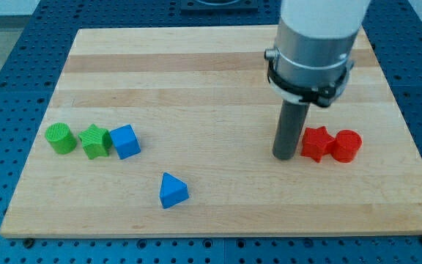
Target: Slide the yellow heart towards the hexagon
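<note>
My tip [284, 157] rested on the board [196, 66] right of centre, touching or nearly touching the left side of the red star [314, 144]. The star sat against the red cylinder [347, 145], both towards the board's right edge. The arm carried no pincer, only the rod, so there was nothing to be apart or clamped.

The yellow heart did not show anywhere, and neither did a hexagon. The likeliest hiding place was behind the rod and the wide arm housing, which covered a patch of the board towards its far right corner; whether either block lay there could not be told.

That was the main risk, in my judgement. With the heart out of sight, any push would have been blind, and the rod could have struck it off-centre, spun it, or driven it toward the far edge. A move to the right would have shoved the star into the cylinder and carried both toward the right edge.

The other blocks were well clear: a green cylinder [61, 138], green star [94, 141] and blue cube [125, 141] in a row near the left edge, and a blue triangle [172, 191] near the near edge, left of centre.
</note>
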Tool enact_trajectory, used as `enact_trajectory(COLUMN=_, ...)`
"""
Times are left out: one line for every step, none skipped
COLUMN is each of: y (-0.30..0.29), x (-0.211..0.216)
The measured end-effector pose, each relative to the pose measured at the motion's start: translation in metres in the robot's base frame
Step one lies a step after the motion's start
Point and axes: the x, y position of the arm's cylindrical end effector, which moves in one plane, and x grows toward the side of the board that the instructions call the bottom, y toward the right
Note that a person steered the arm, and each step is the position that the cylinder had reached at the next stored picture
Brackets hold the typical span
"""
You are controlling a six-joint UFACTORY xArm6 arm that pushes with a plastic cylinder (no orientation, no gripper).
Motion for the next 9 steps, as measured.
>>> enact_trajectory(y=0.000, x=-0.043)
enact_trajectory(y=0.001, x=-0.072)
enact_trajectory(y=0.010, x=-0.126)
enact_trajectory(y=0.009, x=-0.139)
enact_trajectory(y=-0.013, x=-0.104)
enact_trajectory(y=-0.030, x=-0.048)
enact_trajectory(y=0.002, x=-0.036)
enact_trajectory(y=0.032, x=-0.067)
enact_trajectory(y=0.037, x=-0.093)
